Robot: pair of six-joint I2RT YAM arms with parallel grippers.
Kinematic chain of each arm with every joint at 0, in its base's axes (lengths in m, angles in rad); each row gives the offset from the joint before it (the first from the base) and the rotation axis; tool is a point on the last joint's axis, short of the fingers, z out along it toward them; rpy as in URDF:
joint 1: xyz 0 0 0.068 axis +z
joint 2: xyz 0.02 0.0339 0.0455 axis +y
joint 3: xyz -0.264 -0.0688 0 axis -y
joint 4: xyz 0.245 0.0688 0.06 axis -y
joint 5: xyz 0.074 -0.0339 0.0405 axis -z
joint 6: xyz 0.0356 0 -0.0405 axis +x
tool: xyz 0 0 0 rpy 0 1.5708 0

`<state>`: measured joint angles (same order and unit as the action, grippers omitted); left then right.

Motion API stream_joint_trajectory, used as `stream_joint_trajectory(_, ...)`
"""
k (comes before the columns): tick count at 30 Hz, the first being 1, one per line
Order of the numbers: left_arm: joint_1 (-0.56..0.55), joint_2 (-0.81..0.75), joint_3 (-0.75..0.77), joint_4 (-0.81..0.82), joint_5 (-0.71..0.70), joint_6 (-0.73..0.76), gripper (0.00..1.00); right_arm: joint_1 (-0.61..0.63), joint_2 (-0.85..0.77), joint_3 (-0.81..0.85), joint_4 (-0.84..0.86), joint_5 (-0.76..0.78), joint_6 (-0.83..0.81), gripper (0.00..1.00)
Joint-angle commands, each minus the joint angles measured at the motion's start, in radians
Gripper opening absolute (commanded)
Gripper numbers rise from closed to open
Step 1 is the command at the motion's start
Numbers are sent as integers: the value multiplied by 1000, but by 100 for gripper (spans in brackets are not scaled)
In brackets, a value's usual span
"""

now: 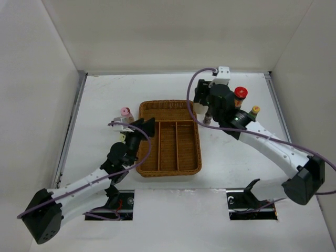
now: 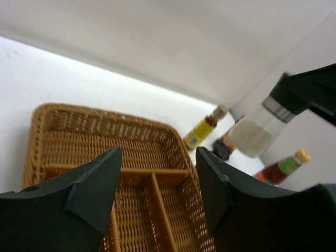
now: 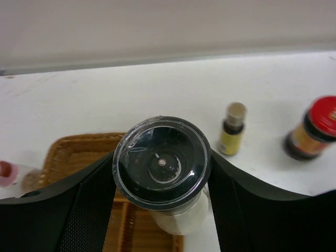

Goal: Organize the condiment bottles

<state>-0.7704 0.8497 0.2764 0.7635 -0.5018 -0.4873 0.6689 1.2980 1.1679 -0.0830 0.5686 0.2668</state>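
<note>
White tabletop [image 1: 236, 168] with walls on three sides, both arms reaching in from the near edge. Brown wicker divided tray [image 1: 181, 149] sits mid-table, long side running near to far, one crosswise compartment at the far end and long lanes behind it toward the near edge, all bare. Left arm comes in from the near left; left gripper [image 2: 158, 153] hangs over the tray's left rim near the far left corner, jaws spread, nothing between them. Right arm comes in from the near right; right gripper [image 3: 163, 160] is just off the tray's far right corner, its jaws pinching the grey-lidded jar [image 2: 257, 134] from both sides. The jar is off the table and tilted, pale contents, clear-topped lid facing the right wrist camera. Red-lidded dark jar [image 1: 240, 93] stands upright toward the far right of the tabletop, just beside the right wrist. Green-red bottle with yellow cap [image 1: 254, 111] is upright just right of and nearer than the red-lidded jar, apart from it. Small yellow-labelled bottle [image 3: 232, 131] with dark neck and pale cap is upright between the tray's right side and the red-lidded jar. Pink-capped bottle [image 1: 125, 113] stands just left of the tray's far left corner, close to the left gripper, not touching it. Something pale sits by the left wrist, mostly hidden; cannot tell what.
</note>
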Motion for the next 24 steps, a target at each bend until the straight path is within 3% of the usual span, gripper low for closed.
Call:
stream_joint_trajectory(1, 16, -115, -43, 62, -105, -11, 58, 48, 104, 134, 103, -59, -17, 58)
stream_joint_trajectory(9, 27, -290, -112, 46, -274, -4, 60, 139, 403, 351, 219, -167, -3, 58)
stream_joint_trajectory(14, 26, -322, -123, 34, -297, 1, 60, 168, 559, 478, 224, -199, 12, 59)
stream_joint_trajectory(24, 30, -287, -118, 33, -291, -8, 61, 183, 704, 498, 293, -216, 57, 59)
